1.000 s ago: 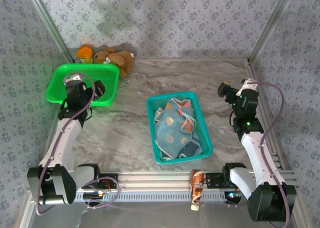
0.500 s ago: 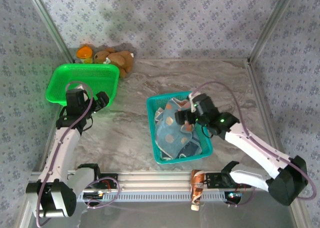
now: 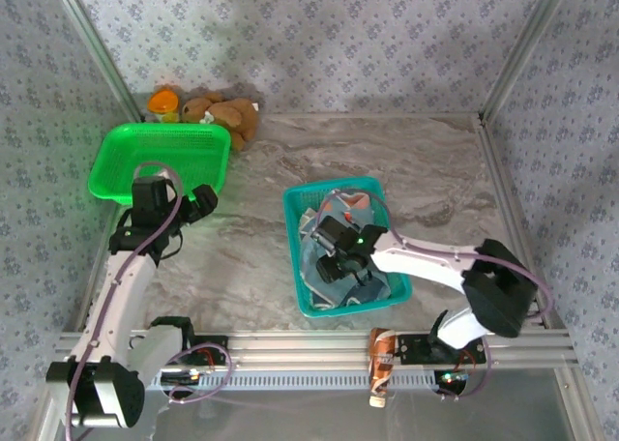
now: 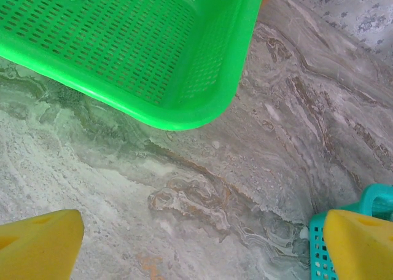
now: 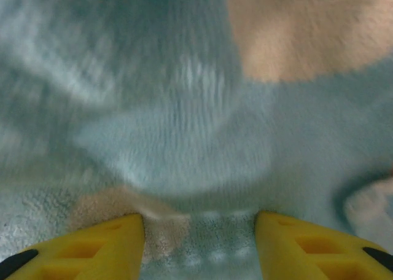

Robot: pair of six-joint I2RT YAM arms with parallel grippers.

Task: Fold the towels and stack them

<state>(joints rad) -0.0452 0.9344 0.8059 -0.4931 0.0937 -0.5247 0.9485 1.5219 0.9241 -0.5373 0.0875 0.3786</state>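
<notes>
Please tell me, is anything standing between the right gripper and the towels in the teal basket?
Nothing visible does. The right gripper is down inside the teal basket, its fingers on either side of a bulge of the blue dotted towel, against the cloth. Whether they pinch it cannot be told.

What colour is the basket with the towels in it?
The basket is teal; the top external view shows it best.

I'm seeing the towels (image 3: 317, 282) crumpled in a loose heap inside the teal basket (image 3: 291, 238); up close, the top towel (image 5: 184, 139) is blue with cream dots.
</notes>
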